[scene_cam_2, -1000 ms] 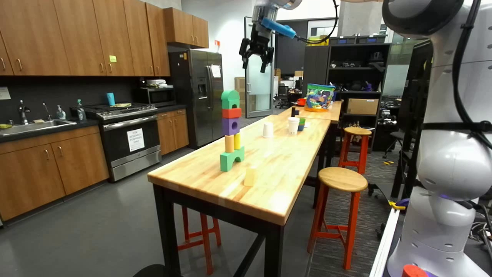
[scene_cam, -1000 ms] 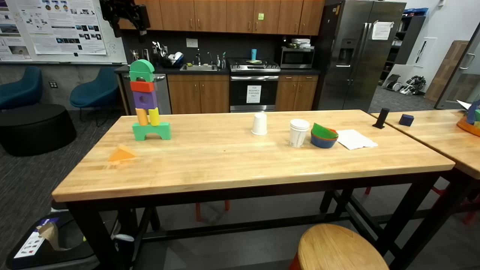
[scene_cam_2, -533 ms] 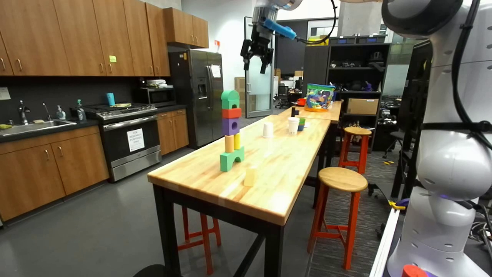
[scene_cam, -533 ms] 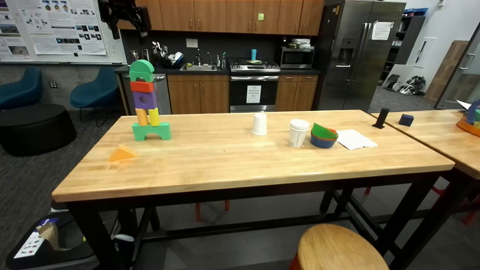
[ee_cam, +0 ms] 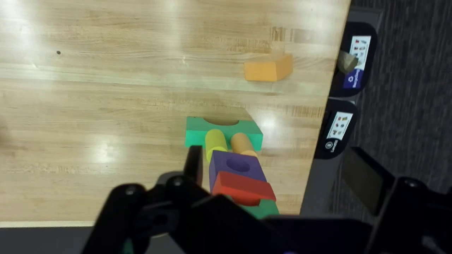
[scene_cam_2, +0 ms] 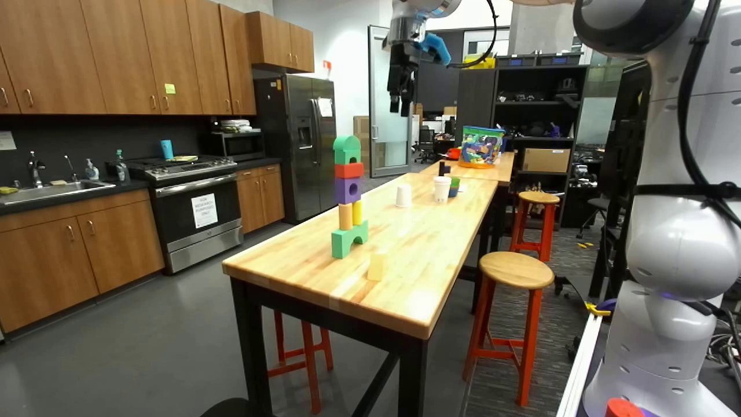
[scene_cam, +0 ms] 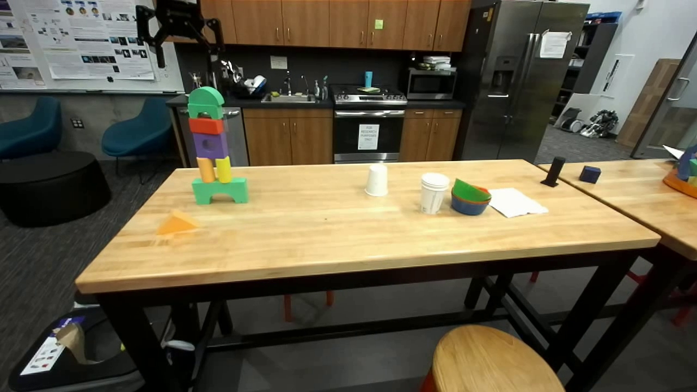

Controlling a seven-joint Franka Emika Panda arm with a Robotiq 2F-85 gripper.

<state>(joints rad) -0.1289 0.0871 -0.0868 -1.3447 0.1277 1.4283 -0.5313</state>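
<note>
My gripper (scene_cam: 186, 71) is open and empty, high above the table. It also shows in an exterior view (scene_cam_2: 400, 107) and in the wrist view (ee_cam: 279, 171), its fingers wide apart. Nearest is an upright block tower: a green bridge block (scene_cam: 220, 190), orange cylinder (scene_cam: 206, 170) and yellow cylinder (scene_cam: 223, 169), a purple block with a hole (scene_cam: 211, 145), a red block (scene_cam: 207, 126), and green arch pieces (scene_cam: 206, 102) on top. In the wrist view the tower's top is partly hidden behind the gripper. An orange triangular block (scene_cam: 177, 222) stands apart on the table; it also shows in the wrist view (ee_cam: 265, 71).
The wooden table (scene_cam: 305, 239) also holds an upturned white cup (scene_cam: 377, 180), stacked white cups (scene_cam: 434, 193), nested coloured bowls (scene_cam: 470, 198) and a white napkin (scene_cam: 516, 202). A wooden stool (scene_cam_2: 516, 270) stands at the table's side. Bins (ee_cam: 337, 130) stand below the table edge.
The gripper has turned about its own axis, mostly in the last half second. Its fingers now line up in one exterior view and spread wide in the other. The blocks and cups have not moved.
</note>
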